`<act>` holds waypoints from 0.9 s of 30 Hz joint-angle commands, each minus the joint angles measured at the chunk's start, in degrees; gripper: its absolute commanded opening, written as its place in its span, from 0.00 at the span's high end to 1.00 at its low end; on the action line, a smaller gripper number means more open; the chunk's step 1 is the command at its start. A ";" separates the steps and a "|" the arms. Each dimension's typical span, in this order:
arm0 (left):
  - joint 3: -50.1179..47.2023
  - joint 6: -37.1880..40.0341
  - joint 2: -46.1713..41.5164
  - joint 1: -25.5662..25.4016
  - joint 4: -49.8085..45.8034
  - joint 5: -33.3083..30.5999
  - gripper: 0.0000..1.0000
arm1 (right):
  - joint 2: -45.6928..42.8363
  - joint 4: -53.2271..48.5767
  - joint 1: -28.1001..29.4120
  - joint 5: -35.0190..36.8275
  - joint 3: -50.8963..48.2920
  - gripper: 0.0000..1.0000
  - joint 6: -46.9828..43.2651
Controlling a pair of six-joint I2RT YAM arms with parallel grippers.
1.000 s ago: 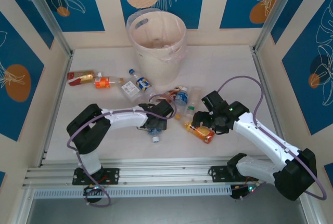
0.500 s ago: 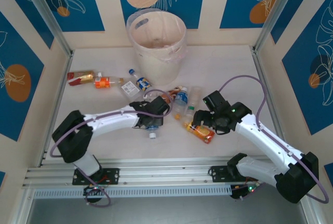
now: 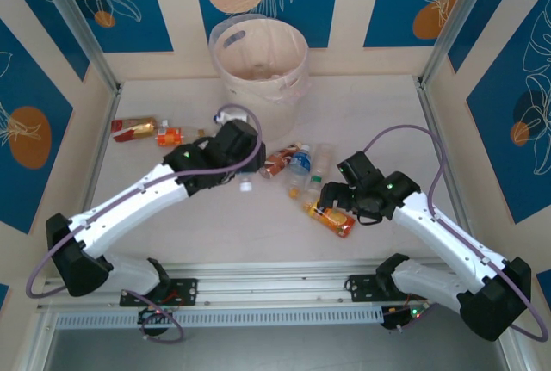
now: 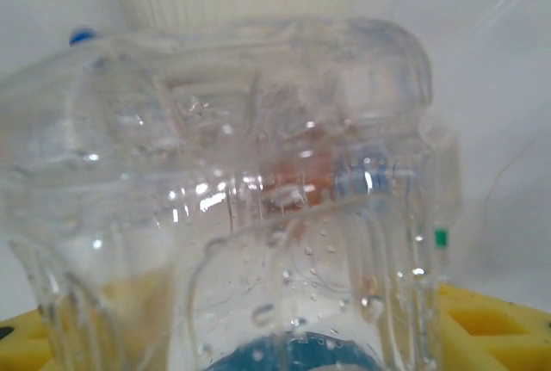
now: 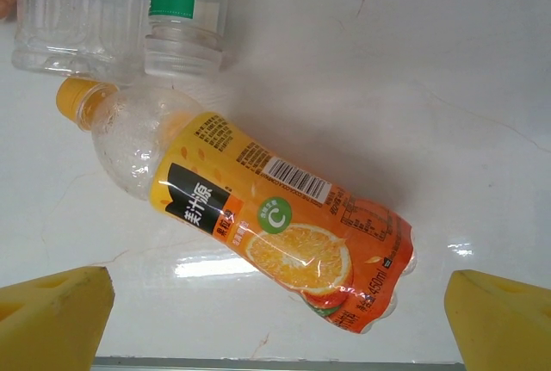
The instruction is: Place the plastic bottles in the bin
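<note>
Carried nearer the bin point(image 3: 258, 87), a clear bottle point(image 4: 258, 173) is squeezed by the left gripper point(image 3: 239, 171); the right gripper point(image 5: 275, 319) is spread wide, empty.

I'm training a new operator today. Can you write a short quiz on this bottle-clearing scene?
1. True or false: the right gripper is shut on the orange juice bottle.
2. What sits between the pads of the left gripper? A) a clear bottle B) a red can C) nothing
3. What colour is the cap of the orange juice bottle?
Key: 1 false, its jaws stand open on either side of the bottle, apart from it; 2 A; 3 orange-yellow.
</note>
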 commanded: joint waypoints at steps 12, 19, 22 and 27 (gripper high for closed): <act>39.27 15.36 20.27 10.37 2.31 3.47 0.38 | -1.51 0.60 3.88 2.46 2.66 0.01 3.28; 54.42 18.85 31.47 13.58 7.53 4.22 0.38 | -1.42 0.73 7.98 3.73 3.23 0.01 5.59; 59.12 20.45 36.00 15.31 10.08 3.42 0.38 | -1.33 0.22 9.39 4.23 3.66 0.01 6.45; 64.93 21.55 42.43 18.56 12.34 3.49 0.37 | -1.42 -1.31 11.22 5.86 4.40 0.01 7.57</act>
